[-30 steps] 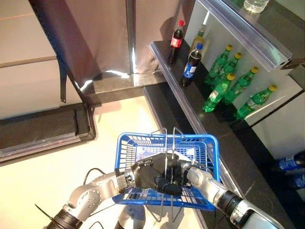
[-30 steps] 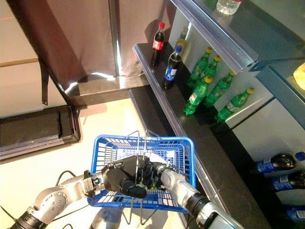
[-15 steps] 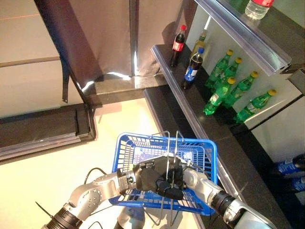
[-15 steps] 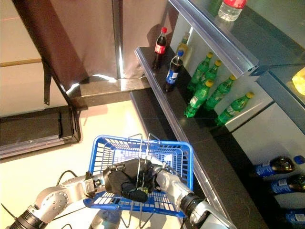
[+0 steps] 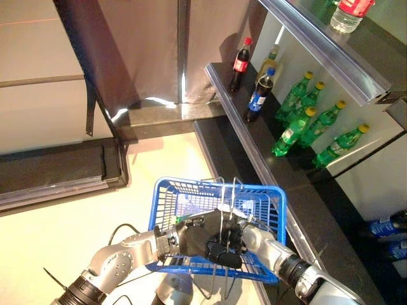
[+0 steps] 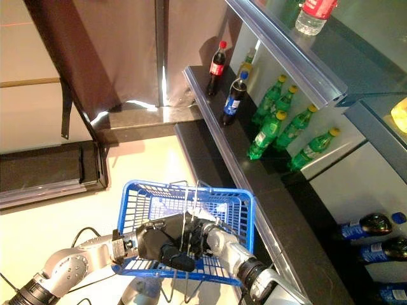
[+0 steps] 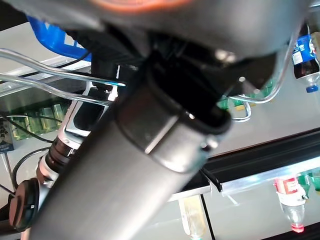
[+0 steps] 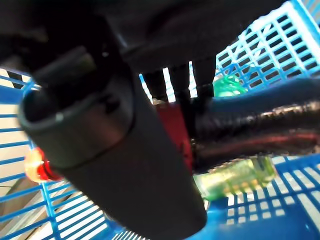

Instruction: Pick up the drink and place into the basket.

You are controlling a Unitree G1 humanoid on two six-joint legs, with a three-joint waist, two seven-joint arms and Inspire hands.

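Observation:
The blue basket (image 5: 168, 203) hangs raised in front of me. My left hand (image 5: 194, 236) is shut on its thin wire handles (image 7: 60, 72). My right hand (image 5: 245, 234) reaches into the basket beside the left hand. In the right wrist view its fingers (image 8: 250, 125) are opening at a dark drink with a red label (image 8: 172, 135) and a red cap (image 8: 37, 167), inside the basket. A green bottle (image 8: 235, 175) lies on the basket's floor under it.
A dark shelf (image 5: 235, 121) runs along the right. It holds a red-capped cola bottle (image 5: 240, 63), a blue-labelled dark bottle (image 5: 257, 98) and green bottles (image 5: 305, 121). A water bottle (image 5: 350, 13) stands on the upper shelf. A dark curtain (image 5: 127, 51) hangs at the back.
The whole picture has shifted a little, so the camera moved. Both hands stay together at the basket, and the right hand is letting go of the drink inside it.

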